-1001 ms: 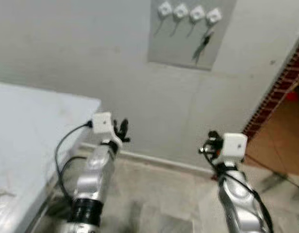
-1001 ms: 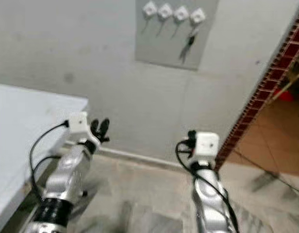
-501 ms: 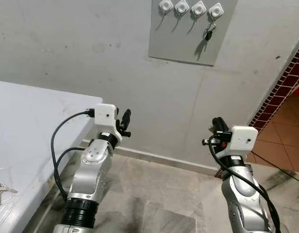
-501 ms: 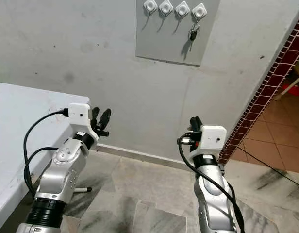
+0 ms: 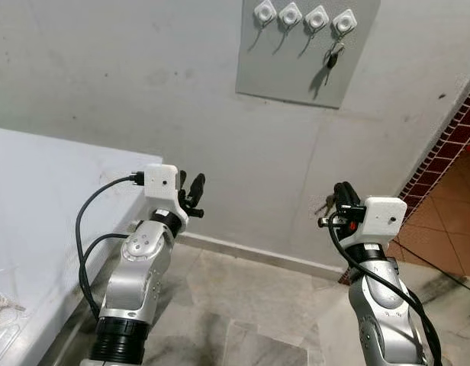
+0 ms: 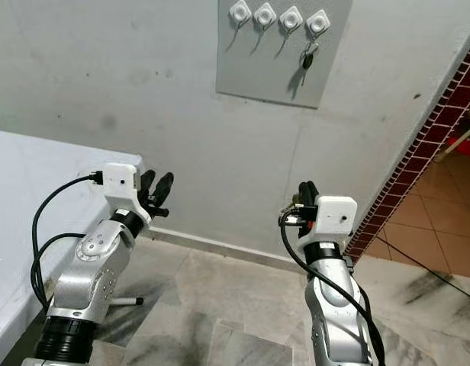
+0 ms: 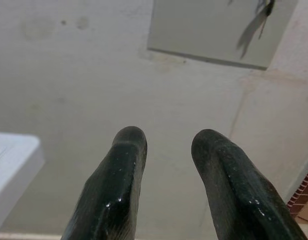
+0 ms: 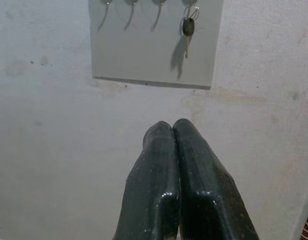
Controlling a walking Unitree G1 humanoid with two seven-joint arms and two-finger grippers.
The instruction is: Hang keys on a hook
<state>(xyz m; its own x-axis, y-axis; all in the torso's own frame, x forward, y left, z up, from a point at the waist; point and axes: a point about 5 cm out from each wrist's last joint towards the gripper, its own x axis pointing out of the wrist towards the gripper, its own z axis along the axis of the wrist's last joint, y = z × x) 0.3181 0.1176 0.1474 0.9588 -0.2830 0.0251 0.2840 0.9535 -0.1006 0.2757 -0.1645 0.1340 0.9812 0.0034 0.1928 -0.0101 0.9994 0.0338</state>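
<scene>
**Key on the far-right hook, both my arms raised below**

My right gripper (image 8: 173, 131) is clenched, the two black fingers pressed flat together with a small bunch of keys between them, pointing up at the wall. My left gripper (image 7: 166, 140) is released, its fingers (image 7: 125, 165) parted with bare wall showing in the gap, nothing held.

Above them, on the wall, there's the grey panel (image 5: 296, 65) with a row of four white hooks (image 5: 304, 16). The key (image 8: 188, 30) hangs from the rightmost hook (image 5: 343, 21): a dark head on a small silver ring, a slim pale blade dropping straight down, and a soft shadow slanting off beside it on the panel. The other three hooks carry nothing but their own shadows.

Out to my left, the white table (image 5: 44, 191) runs along the wall, and at its near edge lies a second small bunch of keys (image 5: 0, 306). To my right, a strip of red-brown tiled wall (image 5: 441, 145) edges a doorway onto an orange tiled floor (image 5: 452, 229).
</scene>
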